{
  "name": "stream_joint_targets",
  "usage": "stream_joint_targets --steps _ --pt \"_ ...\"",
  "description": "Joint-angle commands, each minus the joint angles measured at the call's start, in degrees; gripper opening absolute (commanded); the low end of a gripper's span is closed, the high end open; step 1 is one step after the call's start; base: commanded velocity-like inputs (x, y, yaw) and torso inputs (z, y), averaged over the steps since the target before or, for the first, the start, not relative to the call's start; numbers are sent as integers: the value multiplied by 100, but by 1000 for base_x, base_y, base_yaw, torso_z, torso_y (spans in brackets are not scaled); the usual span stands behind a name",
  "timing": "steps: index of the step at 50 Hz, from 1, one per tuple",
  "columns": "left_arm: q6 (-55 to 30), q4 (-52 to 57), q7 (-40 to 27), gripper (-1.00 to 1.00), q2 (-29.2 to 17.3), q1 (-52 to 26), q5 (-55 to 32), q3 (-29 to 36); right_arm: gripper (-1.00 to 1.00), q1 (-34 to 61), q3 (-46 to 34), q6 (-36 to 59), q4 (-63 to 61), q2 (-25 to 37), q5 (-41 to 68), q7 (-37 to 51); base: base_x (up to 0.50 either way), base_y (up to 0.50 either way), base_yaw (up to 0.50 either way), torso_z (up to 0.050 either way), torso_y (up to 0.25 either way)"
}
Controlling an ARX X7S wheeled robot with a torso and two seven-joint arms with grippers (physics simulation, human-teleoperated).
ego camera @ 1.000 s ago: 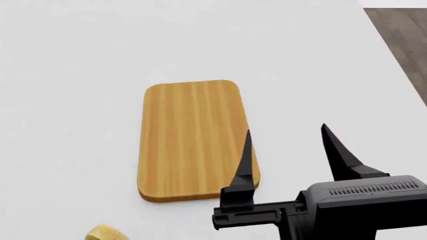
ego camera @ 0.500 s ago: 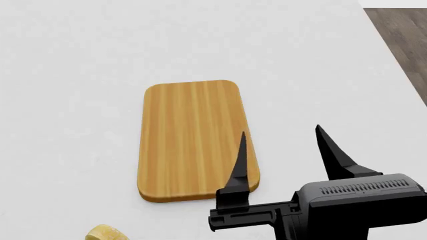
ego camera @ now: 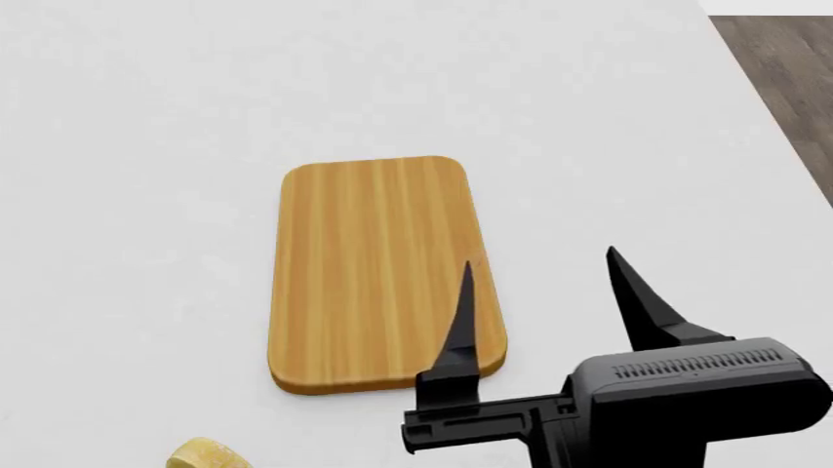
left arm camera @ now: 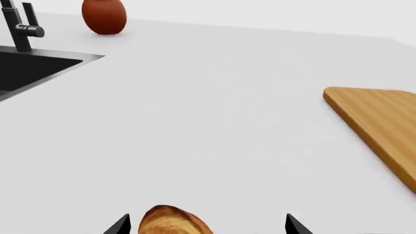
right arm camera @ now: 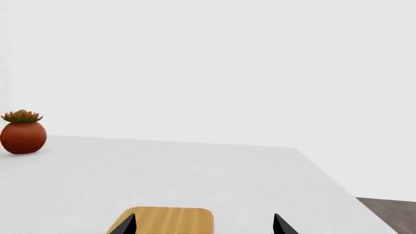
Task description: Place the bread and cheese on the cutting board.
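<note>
The cutting board (ego camera: 377, 273) lies flat on the white counter and nothing is on it; it also shows in the left wrist view (left arm camera: 383, 126) and the right wrist view (right arm camera: 165, 220). The bread (left arm camera: 172, 223) lies on the counter, seen between the wide-apart fingertips of my open left gripper (left arm camera: 206, 226); no contact shows. My right gripper (ego camera: 539, 258) is open and empty, by the board's near right corner (right arm camera: 203, 224). A yellowish rounded piece (ego camera: 206, 454) sits at the head view's bottom edge, too cut off to identify. The cheese is not clearly in view.
A black sink (left arm camera: 29, 73) with a dark faucet (left arm camera: 19, 27) is set in the counter left of the bread. A red round plant pot (left arm camera: 104, 16) stands at the counter's far side (right arm camera: 23, 134). The counter's right edge (ego camera: 781, 127) drops to a wooden floor.
My right gripper has shifted slightly left toward the board's near right corner, still open. The board and the yellowish piece have not moved.
</note>
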Motion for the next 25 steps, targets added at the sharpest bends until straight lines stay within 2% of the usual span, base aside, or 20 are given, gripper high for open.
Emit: stream_joint_targets --steps 1,15,25 --pt "153 -73 -61 100 9 94 248 122 100 23 -54 12 10 20 11 25 0 0 0 0 0" --pt "473 -667 -76 100 -10 108 896 794 100 31 -83 17 -5 49 53 48 0 0 0 0 0" --pt "491 -867 -136 100 -12 59 1013 922 100 40 -106 2 22 67 70 59 0 0 0 0 0"
